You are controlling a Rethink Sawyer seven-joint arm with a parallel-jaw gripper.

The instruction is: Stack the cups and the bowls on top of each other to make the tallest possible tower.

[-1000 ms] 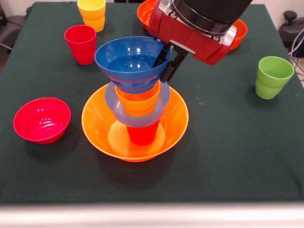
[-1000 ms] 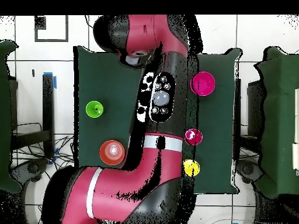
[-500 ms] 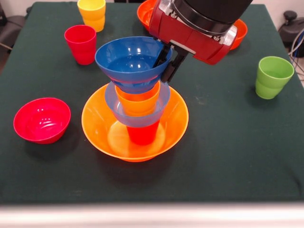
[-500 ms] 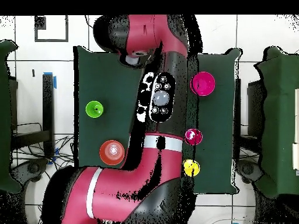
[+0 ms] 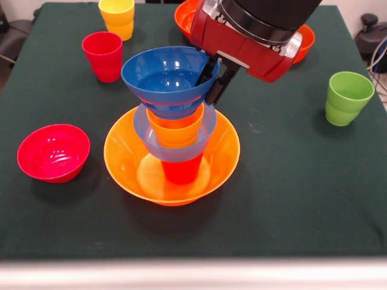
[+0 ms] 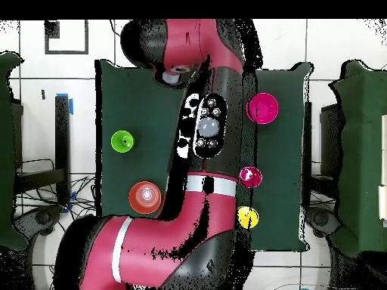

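Observation:
The tower stands mid-table: a wide orange bowl [image 5: 130,160], a red-orange cup [image 5: 181,170], a light blue bowl [image 5: 176,150], an orange cup [image 5: 175,128], and a dark blue bowl [image 5: 160,78] held above. My gripper [image 5: 211,78] comes down from the upper right and is shut on the dark blue bowl's right rim, one finger inside and one outside. The bowl is held slightly tilted just above the orange cup. In the overhead view the arm [image 6: 208,136] hides the tower and the gripper.
A crimson cup [image 5: 103,55] and a yellow cup [image 5: 117,17] stand at the back left. A green cup [image 5: 347,96] stands at the right and a magenta bowl [image 5: 53,152] at the left. Two orange-red bowls [image 5: 184,15] [image 5: 305,39] show behind the arm.

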